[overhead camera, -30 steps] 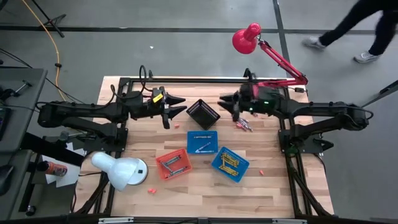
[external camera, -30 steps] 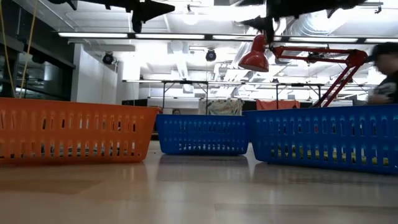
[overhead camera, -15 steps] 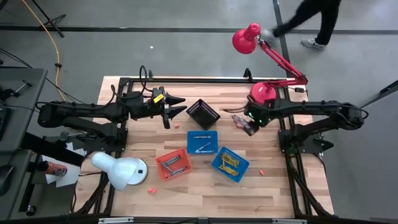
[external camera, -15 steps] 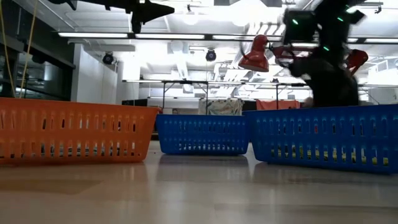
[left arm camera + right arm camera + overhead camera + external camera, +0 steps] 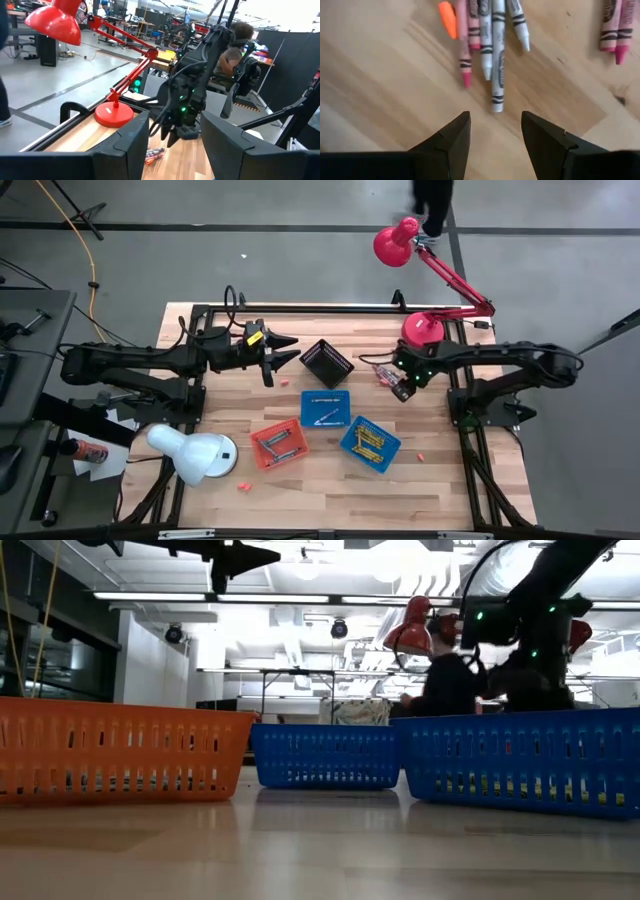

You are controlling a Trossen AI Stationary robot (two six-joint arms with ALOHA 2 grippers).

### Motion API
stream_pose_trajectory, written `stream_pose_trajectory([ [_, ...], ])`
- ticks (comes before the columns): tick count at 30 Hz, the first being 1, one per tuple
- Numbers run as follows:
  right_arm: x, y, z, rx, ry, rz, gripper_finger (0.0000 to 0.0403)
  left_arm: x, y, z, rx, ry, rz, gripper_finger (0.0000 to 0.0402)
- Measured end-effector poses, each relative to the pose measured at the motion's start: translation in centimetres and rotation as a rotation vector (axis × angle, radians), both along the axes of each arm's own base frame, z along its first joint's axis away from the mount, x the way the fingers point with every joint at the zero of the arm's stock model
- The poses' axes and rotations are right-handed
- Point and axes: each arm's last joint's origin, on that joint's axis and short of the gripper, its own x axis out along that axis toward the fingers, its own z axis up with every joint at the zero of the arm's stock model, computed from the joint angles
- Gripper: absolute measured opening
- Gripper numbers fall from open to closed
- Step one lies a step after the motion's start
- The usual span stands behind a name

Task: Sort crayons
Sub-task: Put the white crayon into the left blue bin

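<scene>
Grey floor (image 5: 300, 250), ceiling strip lights (image 5: 160, 596)

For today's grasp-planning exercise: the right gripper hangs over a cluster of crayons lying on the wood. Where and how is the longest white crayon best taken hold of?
Grip the white crayon probably at its free lower end, which sticks out past its neighbours. Come straight down with the open right gripper, one finger each side of the shaft. Higher up, the pink crayon and other sticks lie packed alongside, leaving no finger room.
</scene>
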Motion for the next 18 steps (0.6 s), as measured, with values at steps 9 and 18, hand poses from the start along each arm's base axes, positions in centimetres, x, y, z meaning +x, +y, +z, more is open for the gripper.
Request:
stream_pose_trajectory([
  [9,1.2,-0.7,-1.8,-0.045,0.048,0.118,0.0172,0.0,0.0,0.0,0.000,-0.003,0.001,0.0165],
  [18,1.6,-0.9,-3.0,-0.042,0.112,0.164,0.0144,0.0,0.0,0.1,-0.001,-0.006,0.002,0.0165],
])
